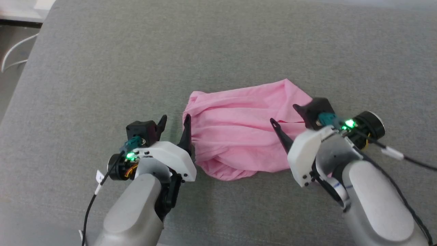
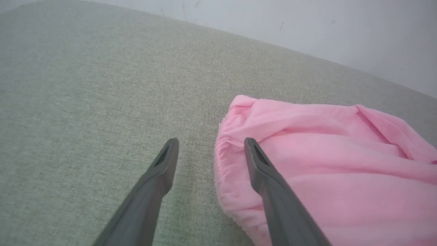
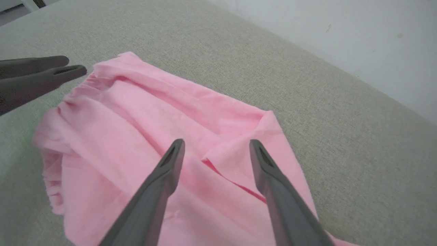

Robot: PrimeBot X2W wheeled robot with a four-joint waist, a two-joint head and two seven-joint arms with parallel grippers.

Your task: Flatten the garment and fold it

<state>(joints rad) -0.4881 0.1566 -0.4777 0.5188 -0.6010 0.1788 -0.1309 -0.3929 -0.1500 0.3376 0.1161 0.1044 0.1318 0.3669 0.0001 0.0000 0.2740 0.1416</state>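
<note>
The garment (image 1: 239,133) is a wrinkled light pink pair of shorts, lying bunched on the grey fabric surface (image 1: 136,68). Its gathered waistband edge (image 2: 222,160) faces my left gripper. That left gripper (image 1: 175,119) is open at this edge, one finger over the waistband and the other over bare fabric; in the left wrist view (image 2: 210,141) nothing sits between the fingers. My right gripper (image 1: 284,113) hovers open over the garment's right part, above a fold (image 3: 235,177). The right wrist view shows its spread fingers (image 3: 216,141) holding nothing, with the left gripper (image 3: 75,65) at the upper left.
The grey cushioned surface stretches wide around the garment on all sides. Its left edge (image 1: 24,85) drops to a floor with a white curved bar (image 1: 13,51). A pale wall (image 2: 341,34) stands behind the far edge.
</note>
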